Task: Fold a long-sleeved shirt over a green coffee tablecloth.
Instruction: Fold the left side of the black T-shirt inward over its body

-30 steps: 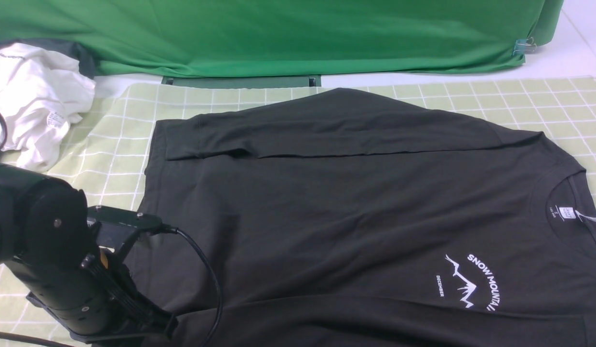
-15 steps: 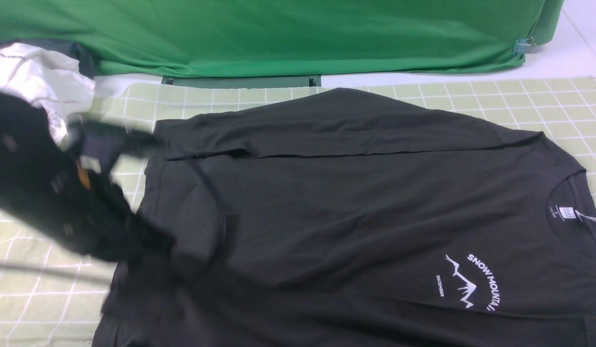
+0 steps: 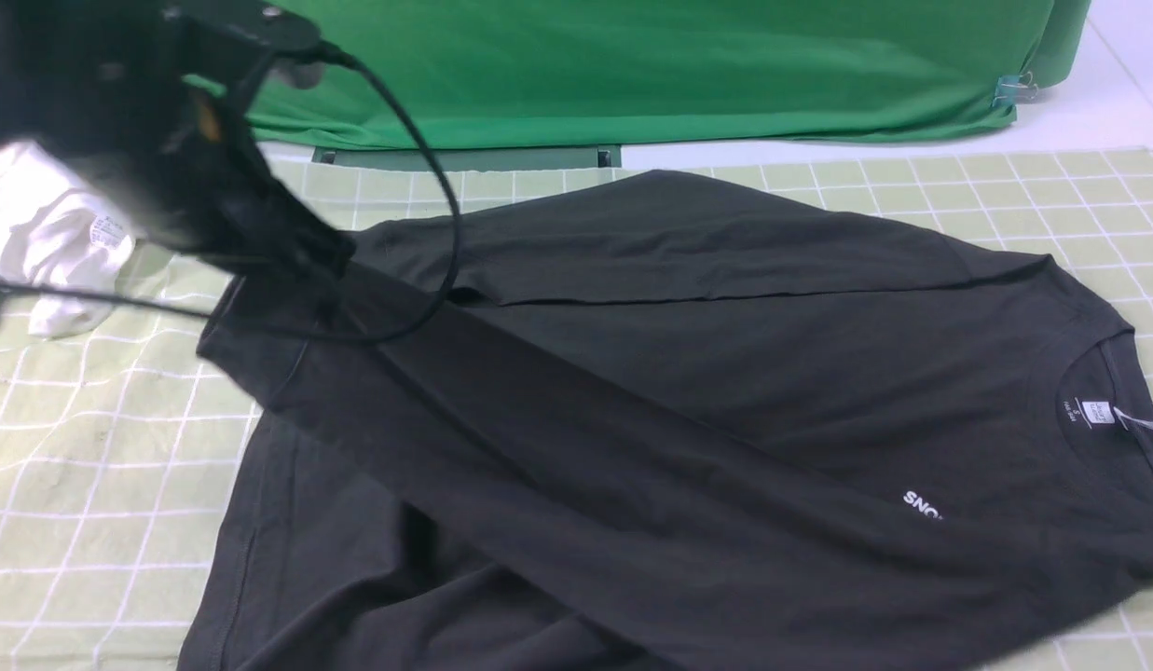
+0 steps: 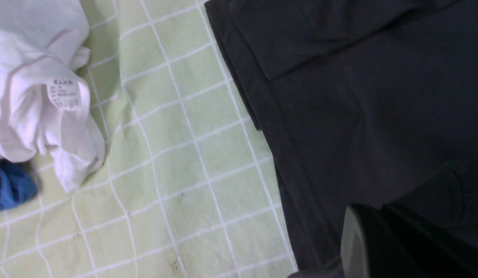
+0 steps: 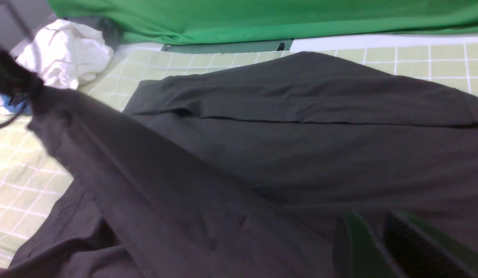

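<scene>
Left hand (image 3: 334, 266) has raised sleeve (image 3: 539, 438) over gridded tablecloth (image 3: 91, 447), green sheet (image 3: 632, 65) behind.

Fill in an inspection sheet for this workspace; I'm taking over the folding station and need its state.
Surface: green coffee tablecloth, faintly stained.
Job's things: long-sleeved shirt lies on it; far sleeve folded in, near sleeve lifted across the chest.
Clutter: crumpled white garment and blue item, far left.
Grippers: left gripper shut on the sleeve cuff; right gripper over the shirt, grip unclear.
Cables: black cable loops over the shirt.
Surroundings: green fabric sheet behind, clipped at its right.
</scene>
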